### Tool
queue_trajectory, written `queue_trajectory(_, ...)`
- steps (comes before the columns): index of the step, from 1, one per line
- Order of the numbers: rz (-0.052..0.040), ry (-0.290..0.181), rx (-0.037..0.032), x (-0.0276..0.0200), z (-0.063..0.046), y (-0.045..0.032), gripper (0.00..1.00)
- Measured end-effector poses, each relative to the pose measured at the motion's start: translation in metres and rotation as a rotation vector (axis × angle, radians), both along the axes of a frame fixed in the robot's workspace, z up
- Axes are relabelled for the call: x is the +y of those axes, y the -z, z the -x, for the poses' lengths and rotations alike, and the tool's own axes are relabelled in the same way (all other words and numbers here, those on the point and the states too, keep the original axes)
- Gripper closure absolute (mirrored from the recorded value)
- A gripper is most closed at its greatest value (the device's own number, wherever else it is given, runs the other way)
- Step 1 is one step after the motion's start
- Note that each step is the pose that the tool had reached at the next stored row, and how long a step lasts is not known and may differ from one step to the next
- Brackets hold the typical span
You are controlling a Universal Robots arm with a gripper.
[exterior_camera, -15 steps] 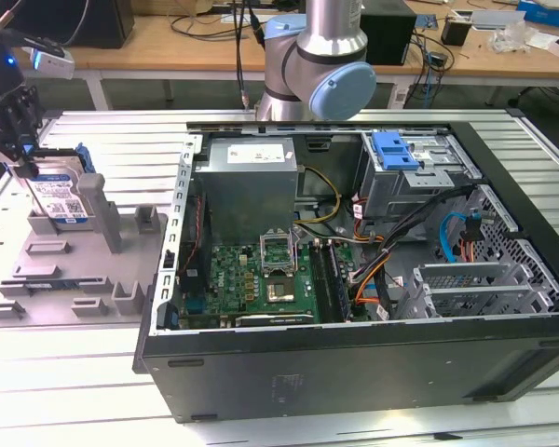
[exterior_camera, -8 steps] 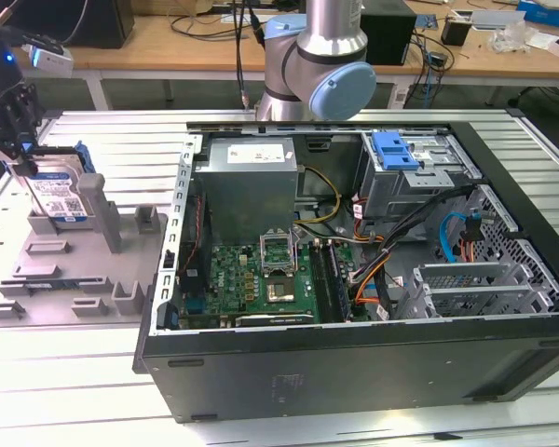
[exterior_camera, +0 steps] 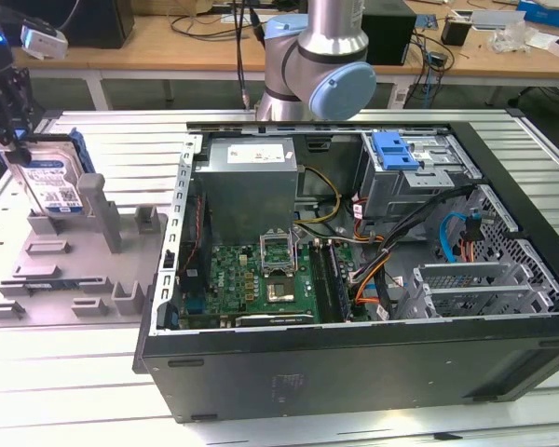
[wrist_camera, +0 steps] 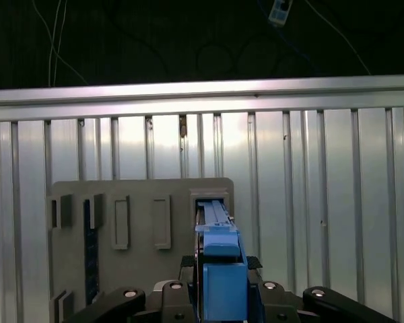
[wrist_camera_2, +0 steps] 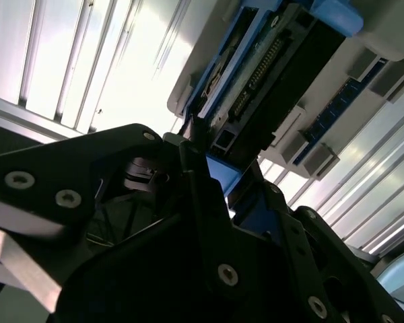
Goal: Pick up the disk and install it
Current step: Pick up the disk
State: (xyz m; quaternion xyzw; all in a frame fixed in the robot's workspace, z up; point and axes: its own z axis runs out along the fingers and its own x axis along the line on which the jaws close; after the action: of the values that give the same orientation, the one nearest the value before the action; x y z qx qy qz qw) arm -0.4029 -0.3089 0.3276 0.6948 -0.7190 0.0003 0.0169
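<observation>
- The disk [exterior_camera: 54, 182] is standing on edge at the grey holder [exterior_camera: 65, 270], at ten o'clock in the exterior view, well apart from the computer case [exterior_camera: 354, 363].
- The claw [exterior_camera: 17, 149] is clamping its blue frame.
- It is probably handling stiff, weighty and shock-sensitive, so holding the frame edges seems safest.

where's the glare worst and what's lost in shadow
Second wrist view: the ribbed table blows out white beside the disk, the gripper is near-black. First wrist view: dark above the table's edge. Exterior view: the table blows out white at the front and left.
</observation>
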Motion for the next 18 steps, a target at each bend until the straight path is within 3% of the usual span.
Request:
queue_trajectory(7, 0.0000, 0.000, 0.0000, 0.0000, 0.000, -0.0169, 0.64)
queue_trajectory(18, 0.0000, 0.000, 0.0000, 0.0000, 0.000, -0.0542, 0.64)
